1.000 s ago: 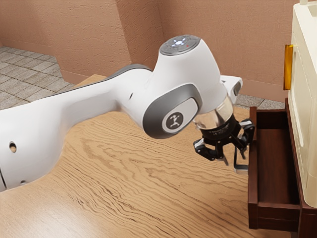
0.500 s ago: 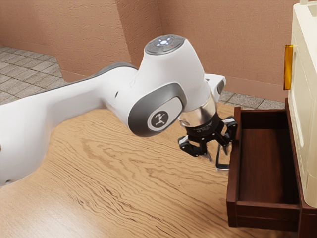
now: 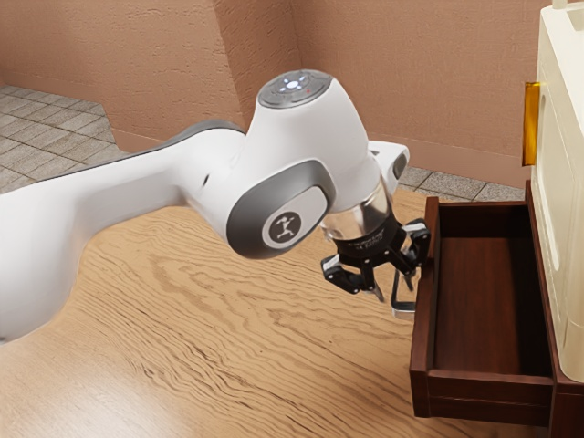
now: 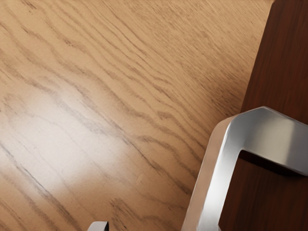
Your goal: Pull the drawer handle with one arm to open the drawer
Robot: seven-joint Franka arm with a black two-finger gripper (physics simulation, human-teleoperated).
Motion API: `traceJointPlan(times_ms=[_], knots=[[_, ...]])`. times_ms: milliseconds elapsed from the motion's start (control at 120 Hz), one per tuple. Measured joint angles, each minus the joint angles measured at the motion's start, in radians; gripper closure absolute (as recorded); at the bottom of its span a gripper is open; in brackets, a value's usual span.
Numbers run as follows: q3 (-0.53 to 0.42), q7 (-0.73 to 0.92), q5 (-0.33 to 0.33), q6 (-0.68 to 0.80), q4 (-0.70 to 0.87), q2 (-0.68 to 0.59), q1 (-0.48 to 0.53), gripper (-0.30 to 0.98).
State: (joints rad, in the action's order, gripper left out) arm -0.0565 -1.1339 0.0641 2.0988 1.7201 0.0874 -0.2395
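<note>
My gripper [image 3: 394, 286] is at the drawer front in the exterior view, its fingers spread apart. The metal handle [image 3: 401, 311] stands by the fingertips, with one finger on the drawer's side of its bar. The drawer [image 3: 479, 385] is pulled out of its cabinet, its dark interior visible. In the wrist view, a fingertip of the gripper [image 4: 154, 227] shows away from the silver handle [image 4: 269, 137], and a small part of the other is beside the handle's bar. The drawer front [image 4: 286, 62] lies behind the handle.
The wooden table [image 3: 237, 347] extends beneath the arm. A cream-coloured cabinet body [image 3: 563, 192] with an amber handle [image 3: 530, 123] rises above the drawer at the exterior view's right. Brown walls [image 3: 411, 82] stand behind.
The drawer has slid farther out toward the exterior view's left, and my gripper has moved the same way with the handle. The latest part of this motion is small.
</note>
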Motion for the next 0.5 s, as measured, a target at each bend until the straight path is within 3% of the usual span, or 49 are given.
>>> traceJointPlan(times_ms=[500], knots=[[0.001,0.004,0.005,0.021,0.092,-0.075,0.026,0.50]])
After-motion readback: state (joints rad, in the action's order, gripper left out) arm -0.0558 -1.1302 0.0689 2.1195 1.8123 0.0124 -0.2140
